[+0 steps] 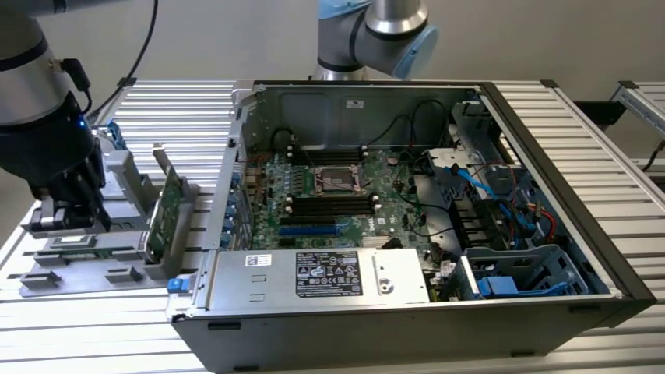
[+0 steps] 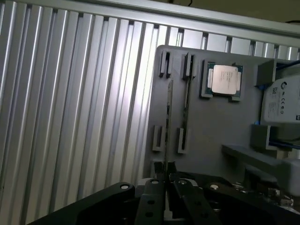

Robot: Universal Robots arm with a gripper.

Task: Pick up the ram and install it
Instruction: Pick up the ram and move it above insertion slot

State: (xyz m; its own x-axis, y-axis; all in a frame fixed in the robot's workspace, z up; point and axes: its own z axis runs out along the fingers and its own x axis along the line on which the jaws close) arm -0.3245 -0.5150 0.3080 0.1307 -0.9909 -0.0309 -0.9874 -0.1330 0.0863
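The ram [image 2: 168, 122], a long, narrow, thin circuit-board stick, is held on edge and is seen edge-on in the wrist view as a slim pale line. It hangs above small upright grey holder posts on a flat matte grey plastic tray [image 2: 220, 136]. One end runs into the slim gap of the black metal gripper [image 2: 165, 180], whose two blocky fingers [image 2: 153, 190] are drawn together and pinch the stick's edge. Just beside the ram lies a second, darker slot line. Near it a square silver processor chip [image 2: 224, 78] rests in a green-rimmed square recess. The tray lies on a ribbed aluminium table [image 2: 70, 108] whose shiny parallel grooves stretch out bare on one side of the tray. In the exterior view the gripper [image 1: 78, 212] hangs over the tray at the exterior view's left, close to a wider green expansion card [image 1: 163, 209] standing upright in a grey stand. To the exterior view's right, an open black and silver computer case [image 1: 582, 210] exposes a green motherboard [image 1: 311, 218] with long black memory slots [image 1: 332, 204], hemmed in by cables and metal walls.
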